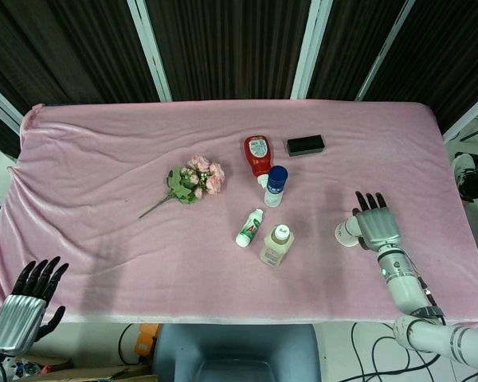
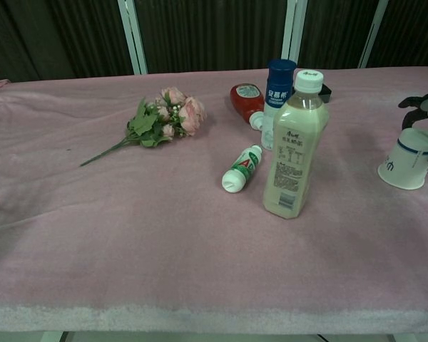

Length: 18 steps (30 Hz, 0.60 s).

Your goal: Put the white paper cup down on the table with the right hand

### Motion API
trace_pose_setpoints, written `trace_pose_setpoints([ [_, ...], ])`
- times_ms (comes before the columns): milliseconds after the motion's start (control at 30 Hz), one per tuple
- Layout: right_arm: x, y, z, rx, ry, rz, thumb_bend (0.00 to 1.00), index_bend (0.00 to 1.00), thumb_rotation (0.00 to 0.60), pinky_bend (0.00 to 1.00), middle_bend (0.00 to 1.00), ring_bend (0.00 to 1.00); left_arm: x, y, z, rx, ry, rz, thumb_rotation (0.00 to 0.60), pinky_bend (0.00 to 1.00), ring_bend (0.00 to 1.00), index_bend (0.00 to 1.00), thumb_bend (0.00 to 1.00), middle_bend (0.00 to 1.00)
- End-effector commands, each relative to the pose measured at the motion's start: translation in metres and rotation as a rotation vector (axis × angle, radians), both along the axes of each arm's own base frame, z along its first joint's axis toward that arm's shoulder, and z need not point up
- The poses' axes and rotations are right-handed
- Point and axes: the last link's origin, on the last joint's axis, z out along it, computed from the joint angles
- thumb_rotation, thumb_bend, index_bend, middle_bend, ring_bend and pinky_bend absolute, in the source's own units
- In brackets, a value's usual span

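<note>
The white paper cup (image 2: 409, 160) is upright beside the right hand (image 1: 374, 228), resting on the pink table (image 1: 103, 207), so leave it standing there.

obstacles: milk-tea bottle (image 1: 276, 245), blue-capped bottle (image 1: 276, 185) | free: pink cloth (image 1: 103, 199) left

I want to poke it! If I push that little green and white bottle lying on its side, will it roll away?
Probably. The small green-and-white bottle lies on its side and looks round, so a sideways poke would likely roll it. The soft pink cloth may stop it soon. It looks small, so probably light.
</note>
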Motion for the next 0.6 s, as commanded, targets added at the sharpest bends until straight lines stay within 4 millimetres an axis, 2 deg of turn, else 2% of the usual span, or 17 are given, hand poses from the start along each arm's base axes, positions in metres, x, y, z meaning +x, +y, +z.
trace_pose_setpoints([
  [33, 0.001, 0.003, 0.003, -0.008, -0.002, -0.014, 0.46, 0.12, 0.600, 0.00, 0.00, 0.00, 0.000, 0.000, 0.001, 0.000, -0.004, -0.003, 0.600, 0.02, 0.00, 0.00, 0.37, 0.00],
  [67, 0.002, 0.004, 0.005, -0.013, -0.006, -0.012, 0.42, 0.04, 0.600, 0.00, 0.00, 0.00, 0.000, -0.001, 0.001, 0.001, -0.005, -0.004, 0.600, 0.02, 0.00, 0.00, 0.37, 0.00],
  [100, 0.003, 0.007, 0.009, -0.019, -0.012, -0.008, 0.38, 0.01, 0.600, 0.00, 0.00, 0.00, 0.000, -0.001, 0.002, 0.002, -0.007, -0.005, 0.600, 0.02, 0.00, 0.00, 0.37, 0.00],
  [167, 0.006, 0.016, 0.021, -0.048, -0.040, 0.004, 0.31, 0.00, 0.600, 0.00, 0.00, 0.00, 0.000, -0.001, 0.002, 0.004, -0.010, -0.007, 0.600, 0.02, 0.00, 0.00, 0.37, 0.00],
  [233, 0.007, 0.032, 0.033, -0.081, -0.074, 0.026, 0.29, 0.00, 0.600, 0.00, 0.00, 0.00, 0.001, -0.002, 0.003, 0.007, -0.012, -0.009, 0.600, 0.02, 0.00, 0.00, 0.37, 0.00],
  [333, 0.000, 0.076, 0.054, -0.156, -0.134, 0.073, 0.29, 0.00, 0.600, 0.00, 0.00, 0.00, 0.001, -0.002, 0.004, 0.010, -0.015, -0.012, 0.600, 0.02, 0.00, 0.00, 0.37, 0.00],
  [400, -0.015, 0.128, 0.066, -0.232, -0.190, 0.097, 0.29, 0.00, 0.600, 0.00, 0.00, 0.00, 0.001, -0.002, 0.004, 0.014, -0.017, -0.014, 0.600, 0.02, 0.00, 0.00, 0.37, 0.00],
  [467, -0.033, 0.177, 0.069, -0.296, -0.277, 0.136, 0.29, 0.00, 0.600, 0.00, 0.00, 0.00, 0.001, -0.003, 0.005, 0.016, -0.019, -0.014, 0.600, 0.02, 0.00, 0.00, 0.37, 0.00],
  [533, -0.047, 0.205, 0.065, -0.331, -0.340, 0.148, 0.29, 0.00, 0.600, 0.00, 0.00, 0.00, 0.000, -0.003, 0.005, 0.016, -0.019, -0.013, 0.600, 0.02, 0.00, 0.00, 0.37, 0.00],
  [600, -0.052, 0.219, 0.061, -0.290, -0.317, 0.194, 0.29, 0.00, 0.600, 0.00, 0.00, 0.00, 0.001, -0.003, 0.005, 0.010, -0.022, -0.018, 0.600, 0.02, 0.00, 0.00, 0.37, 0.00],
])
